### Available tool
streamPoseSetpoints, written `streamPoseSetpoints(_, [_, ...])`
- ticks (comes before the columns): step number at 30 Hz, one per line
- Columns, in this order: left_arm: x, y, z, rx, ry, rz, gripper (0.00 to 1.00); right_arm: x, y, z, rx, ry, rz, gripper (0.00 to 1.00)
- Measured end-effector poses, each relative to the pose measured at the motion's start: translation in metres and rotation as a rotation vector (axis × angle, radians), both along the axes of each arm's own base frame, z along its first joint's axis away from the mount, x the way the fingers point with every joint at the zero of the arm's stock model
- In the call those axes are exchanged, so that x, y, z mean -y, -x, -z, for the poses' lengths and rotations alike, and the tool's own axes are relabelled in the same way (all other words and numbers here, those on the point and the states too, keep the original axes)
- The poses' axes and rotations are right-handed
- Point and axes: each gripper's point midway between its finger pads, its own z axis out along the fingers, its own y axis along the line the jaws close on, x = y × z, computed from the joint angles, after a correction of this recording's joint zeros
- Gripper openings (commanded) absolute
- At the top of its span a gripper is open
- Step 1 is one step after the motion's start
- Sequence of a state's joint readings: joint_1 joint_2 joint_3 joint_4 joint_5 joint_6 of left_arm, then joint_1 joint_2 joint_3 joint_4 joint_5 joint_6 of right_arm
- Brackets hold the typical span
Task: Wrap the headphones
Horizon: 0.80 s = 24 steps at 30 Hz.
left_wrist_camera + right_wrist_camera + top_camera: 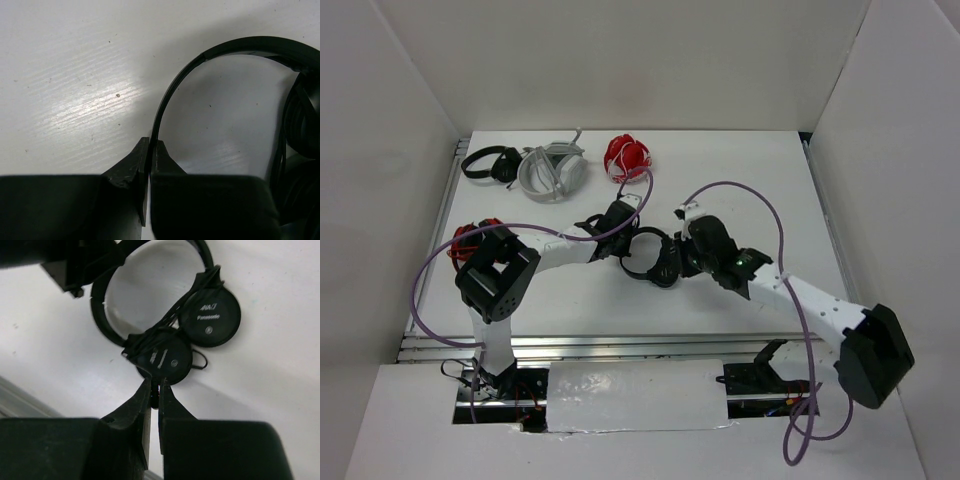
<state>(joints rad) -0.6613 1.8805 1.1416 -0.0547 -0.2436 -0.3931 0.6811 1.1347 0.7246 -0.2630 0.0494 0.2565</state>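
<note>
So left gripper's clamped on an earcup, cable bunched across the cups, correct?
Not an earcup: the left gripper is clamped on the headband of the headphones, as the left wrist view shows. The cable is bunched across the cups.

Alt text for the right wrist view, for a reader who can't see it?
Black headphones rest on a white table, with the cable wound around them. The right gripper, jaws nearly together, sits just below the lower earcup. The left gripper pinches the headband at upper left.

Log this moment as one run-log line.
left hand: shut on thin black headband of small black on-ear headphones | right hand: shut near earcups | thin black cable: looped across earcups
</note>
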Motion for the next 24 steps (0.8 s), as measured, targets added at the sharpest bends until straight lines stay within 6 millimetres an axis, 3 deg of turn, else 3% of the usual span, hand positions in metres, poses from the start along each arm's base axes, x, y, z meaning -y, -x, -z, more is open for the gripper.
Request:
streamPoseSetpoints(6, [-0.001,-0.002,0.0,0.014,-0.014,0.011,0.0,-0.017,-0.042,0.012,0.007,0.077,-0.013,0.0])
streamPoseSetpoints(10, [-0.003,-0.003,-0.001,0.02,-0.022,0.011,0.0,-0.024,-0.064,0.031,-0.002,0.137,-0.01,0.0])
streamPoseSetpoints(14, [-0.004,-0.003,-0.001,0.022,-0.027,0.007,0.0,-0.019,-0.072,0.049,-0.018,0.195,0.017,0.02])
streamPoseSetpoints(24, [-0.004,-0.003,0.0,0.02,-0.031,0.006,0.0,-0.01,-0.085,0.059,0.01,0.268,0.06,0.14])
